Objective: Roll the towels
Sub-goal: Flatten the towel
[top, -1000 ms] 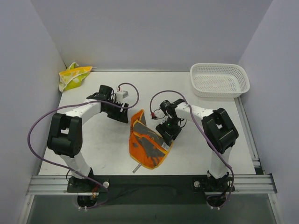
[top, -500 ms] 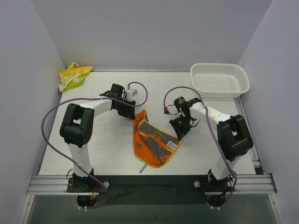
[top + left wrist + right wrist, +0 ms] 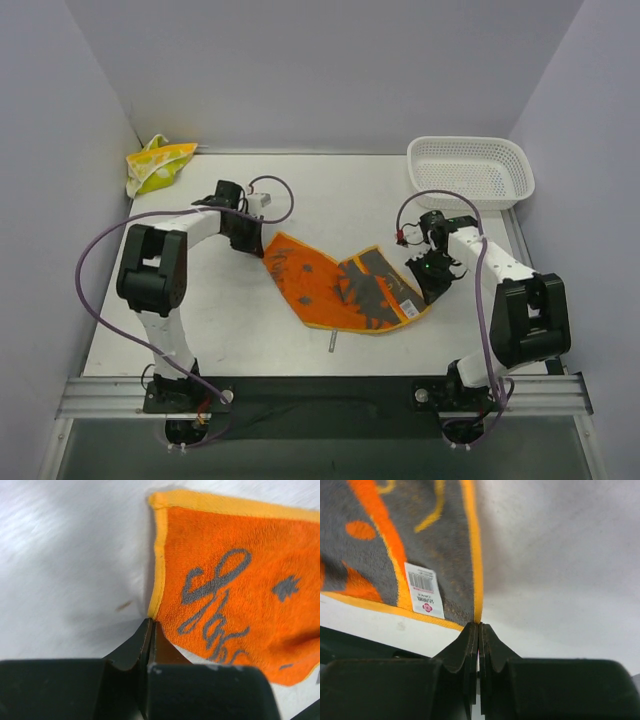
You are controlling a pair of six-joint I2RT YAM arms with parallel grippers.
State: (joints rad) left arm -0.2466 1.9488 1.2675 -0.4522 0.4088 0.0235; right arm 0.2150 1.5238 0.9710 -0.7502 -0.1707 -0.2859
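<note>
Orange towel (image 3: 340, 285), seen from above: spread out mid-table (image 3: 200, 330), stretched between left gripper (image 3: 258, 243) at its 10 o'clock corner and right gripper (image 3: 422, 288) at its 3 o'clock corner. Pale yellow towel (image 3: 158, 163) crumpled at table's 10 o'clock corner; white basket (image 3: 470, 141) at 1 o'clock.

Left wrist: jaws pinched shut on the yellow-hemmed corner, cloth fanning toward 2 o'clock.

Right wrist: jaws clamped on the hem, grey side and white label (image 3: 424, 590) toward 11 o'clock.
</note>
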